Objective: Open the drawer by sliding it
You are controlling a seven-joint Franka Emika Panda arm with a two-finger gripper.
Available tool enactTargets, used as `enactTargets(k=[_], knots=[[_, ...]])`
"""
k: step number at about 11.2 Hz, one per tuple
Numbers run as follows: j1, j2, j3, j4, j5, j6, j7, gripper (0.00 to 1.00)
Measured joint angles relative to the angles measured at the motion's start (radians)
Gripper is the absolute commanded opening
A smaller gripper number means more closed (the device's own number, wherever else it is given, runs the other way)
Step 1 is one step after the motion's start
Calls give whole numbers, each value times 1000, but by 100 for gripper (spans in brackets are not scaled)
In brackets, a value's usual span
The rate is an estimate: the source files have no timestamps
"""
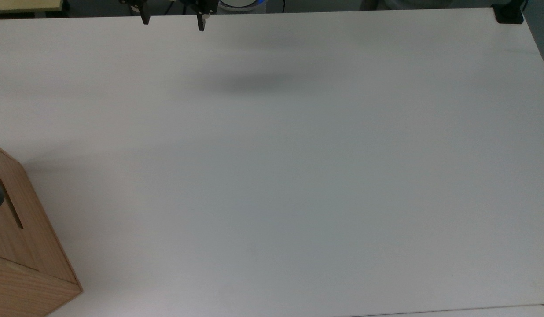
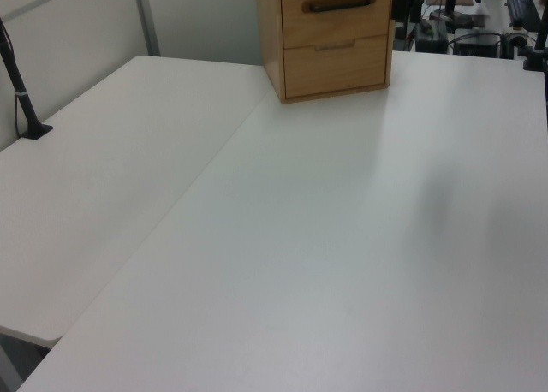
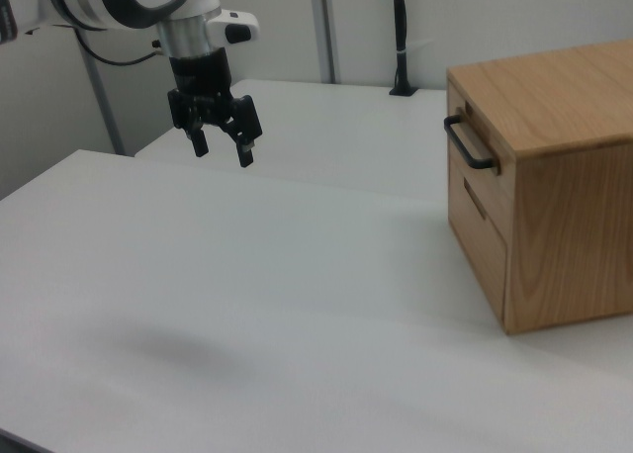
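The light-wood drawer (image 3: 457, 141) with the black metal U-shaped bar handle (image 3: 469, 144) sits pushed flush into the top slot of the plain wooden cabinet (image 3: 559, 176). The black two-finger gripper (image 3: 224, 148) hangs above the white table (image 3: 247, 305), well away from the cabinet's front, fingers spread apart and holding nothing.

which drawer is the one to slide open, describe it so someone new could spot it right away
On the white table stands a light-wood cabinet. Its front, on the cabinet's left side in the right view, holds two stacked drawers. The upper drawer is the one: it carries a black bar handle, while the lower drawer shows a plain notch.
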Motion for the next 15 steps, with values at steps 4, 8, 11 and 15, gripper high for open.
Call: enactTargets(k=[4,8,11,15], knots=[[-5,0,12,-4,0,0,0,100],[-7,0,12,-5,0,0,0,100],[-7,0,12,-5,0,0,0,100],[-8,0,12,-5,0,0,-57,100]])
